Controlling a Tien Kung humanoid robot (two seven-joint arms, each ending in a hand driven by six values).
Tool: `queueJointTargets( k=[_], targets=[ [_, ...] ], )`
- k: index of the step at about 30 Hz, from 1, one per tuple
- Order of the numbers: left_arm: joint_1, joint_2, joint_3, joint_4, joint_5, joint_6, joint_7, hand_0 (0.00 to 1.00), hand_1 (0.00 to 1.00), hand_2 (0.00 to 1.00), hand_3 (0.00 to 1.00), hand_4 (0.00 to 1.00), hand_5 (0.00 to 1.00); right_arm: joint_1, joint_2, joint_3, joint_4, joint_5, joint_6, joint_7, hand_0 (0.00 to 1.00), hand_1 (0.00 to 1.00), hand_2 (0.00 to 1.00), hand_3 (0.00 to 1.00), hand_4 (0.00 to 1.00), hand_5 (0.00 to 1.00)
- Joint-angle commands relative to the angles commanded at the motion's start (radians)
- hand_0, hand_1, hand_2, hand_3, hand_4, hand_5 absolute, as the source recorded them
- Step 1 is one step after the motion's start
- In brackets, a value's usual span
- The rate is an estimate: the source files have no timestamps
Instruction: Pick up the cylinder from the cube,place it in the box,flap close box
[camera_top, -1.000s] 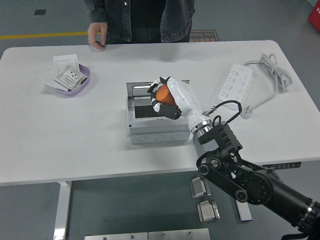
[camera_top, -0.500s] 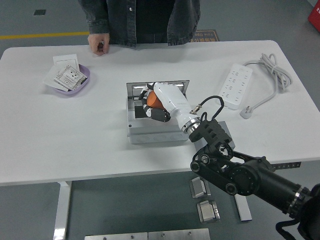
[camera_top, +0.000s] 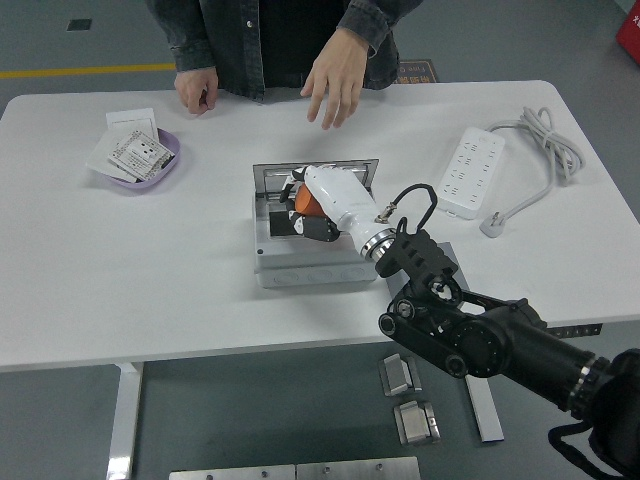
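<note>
1. The right hand (camera_top: 318, 205) was curled around the orange cylinder (camera_top: 304, 201), holding it low over the open box (camera_top: 300, 268) at the table's (camera_top: 150, 280) centre. No left hand was in view.
2. Risk: the cylinder sat near the box's back wall; let go there, it could catch on the rim and roll out.
3. Risk: a person's hand (camera_top: 332, 75) hovered just beyond the box and might obstruct the raised flap (camera_top: 318, 171) or meet the arm.
4. Risk: withdrawing fingers could drag the cylinder out.

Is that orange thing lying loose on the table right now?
No, the orange cylinder is held in the right hand above the open box.
</note>
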Motion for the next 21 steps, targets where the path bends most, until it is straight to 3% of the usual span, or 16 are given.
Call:
queueJointTargets(
  k=[6,16,17,21],
  targets=[
    [-0.003,-0.001,0.004,0.0,-0.001,-0.001,-0.002,0.644,0.644,0.53,0.647,0.692,0.327,0.02,-0.007,-0.034,-0.017,-0.006,0.023,-0.004,0.123,0.201,0.255,0.277,0.002,0.002],
    [-0.007,-0.003,0.003,0.0,0.003,-0.002,-0.004,0.644,0.645,0.53,0.647,0.692,0.326,0.043,-0.016,-0.01,-0.034,-0.035,0.067,0.019,0.127,0.201,0.255,0.275,0.002,0.002],
    [-0.008,-0.003,0.004,0.0,0.003,-0.002,-0.005,0.644,0.644,0.53,0.647,0.69,0.324,0.045,-0.016,-0.01,-0.036,-0.037,0.069,0.021,0.176,0.224,0.316,0.361,0.041,0.002],
    [-0.011,-0.004,0.006,0.0,0.002,-0.003,-0.006,0.644,0.644,0.53,0.647,0.69,0.324,0.048,-0.014,-0.012,-0.043,-0.044,0.072,0.027,0.176,0.224,0.316,0.361,0.041,0.002]
  ],
)
